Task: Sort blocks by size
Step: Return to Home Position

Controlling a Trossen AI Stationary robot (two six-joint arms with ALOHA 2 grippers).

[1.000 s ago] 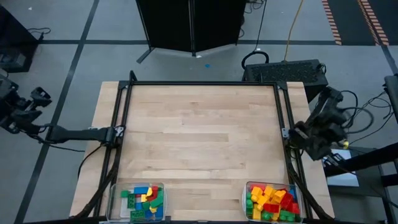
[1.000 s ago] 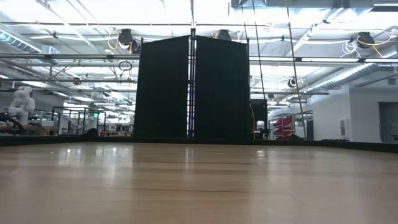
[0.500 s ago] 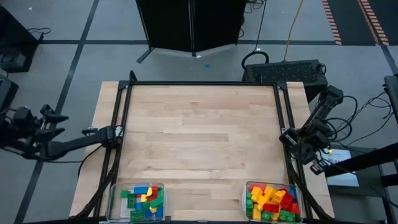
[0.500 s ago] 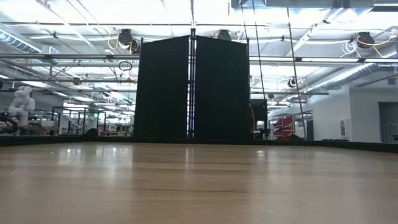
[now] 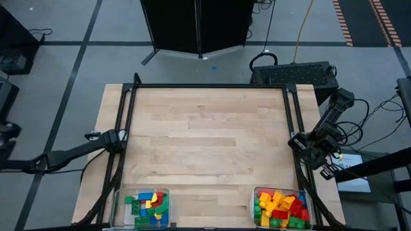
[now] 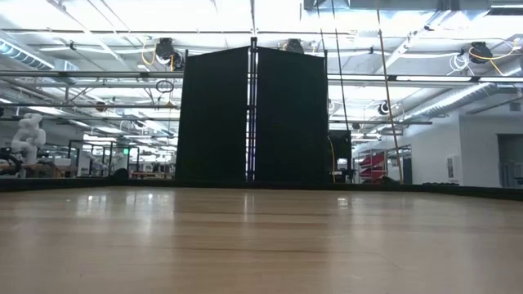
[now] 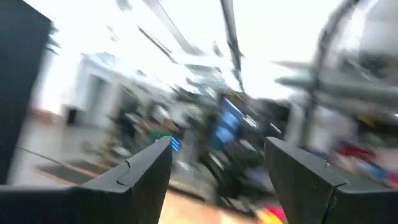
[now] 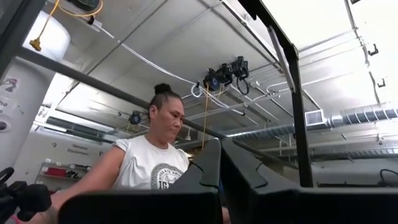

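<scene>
Storing the blocks (image 5: 148,206) heaped in two clear bins (image 5: 252,208) at the counter's (image 5: 205,135) 7 and 5 o'clock corners. Hanging the right end effector (image 8: 219,149) just off the 3 o'clock edge, fingers clenched on nothing (a person (image 8: 152,158) showing beyond them). Holding the left end effector (image 7: 217,149) well out past 9 o'clock, fingers released apart.

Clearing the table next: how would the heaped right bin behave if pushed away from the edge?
The right bin looks heaped with bricks, so probably heavy for thin clear plastic; its walls may flex. On the smooth table it should slide rather than tip, though top bricks might spill. Left arm and right arm sit off the table.
</scene>
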